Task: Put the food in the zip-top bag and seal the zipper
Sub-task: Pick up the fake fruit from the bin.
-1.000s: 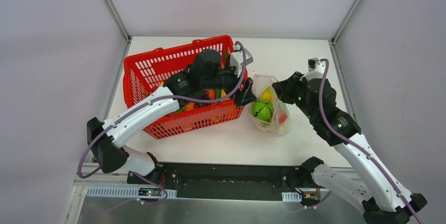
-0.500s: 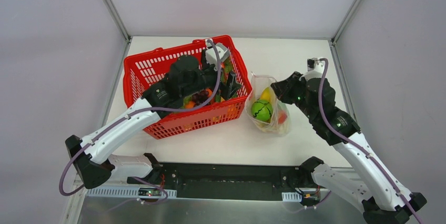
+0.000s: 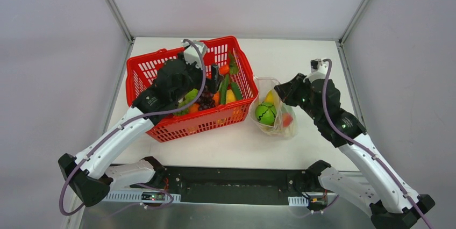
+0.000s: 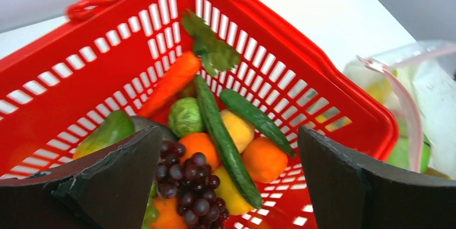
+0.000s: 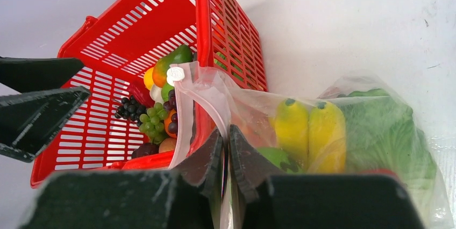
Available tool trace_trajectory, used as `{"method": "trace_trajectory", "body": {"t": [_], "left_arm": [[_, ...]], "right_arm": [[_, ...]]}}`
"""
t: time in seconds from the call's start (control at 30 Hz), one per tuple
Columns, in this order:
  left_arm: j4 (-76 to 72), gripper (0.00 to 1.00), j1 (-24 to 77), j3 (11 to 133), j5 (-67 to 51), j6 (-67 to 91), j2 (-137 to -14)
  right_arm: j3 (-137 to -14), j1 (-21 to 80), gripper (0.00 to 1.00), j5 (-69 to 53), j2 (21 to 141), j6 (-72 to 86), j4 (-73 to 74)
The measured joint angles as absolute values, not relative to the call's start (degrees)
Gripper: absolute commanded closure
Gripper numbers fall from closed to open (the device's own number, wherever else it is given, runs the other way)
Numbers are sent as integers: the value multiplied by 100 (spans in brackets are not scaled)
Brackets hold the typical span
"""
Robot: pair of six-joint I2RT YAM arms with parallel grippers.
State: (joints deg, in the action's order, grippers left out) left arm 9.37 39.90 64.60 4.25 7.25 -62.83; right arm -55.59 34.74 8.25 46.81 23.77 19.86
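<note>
The left claw [image 4: 230,156] hangs spread over the red mesh plastic basket [image 4: 317,59], while the right claw [image 5: 226,138] pinches the clear crinkly zip-top bag [image 5: 236,97] at its mouth.

The top camera looks down from behind the arms [image 3: 121,132], far enough to show the whole table [image 3: 293,57]. The left wrist camera looks closely into the basket [image 4: 301,49]; the right one sits almost against the bag [image 5: 242,100]. All three share basket and bag

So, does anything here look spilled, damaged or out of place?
Nothing stands out. The food lies inside the red basket or the zip-top bag, the basket stands upright, and the right gripper pinches the bag's mouth.
</note>
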Motion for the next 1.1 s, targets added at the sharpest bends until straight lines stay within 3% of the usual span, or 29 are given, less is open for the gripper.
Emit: {"method": "trace_trajectory", "body": {"t": [0.27,1.1], "left_arm": [[1114,1,3385,6318,928,1275,-6169],[1811,1,2357,6416,1409,2359,-8047]], "right_arm": [[-5546,3474,91,829,4703,2377,1959],[-5527,3474,90,832,4853,2373,1909]]}}
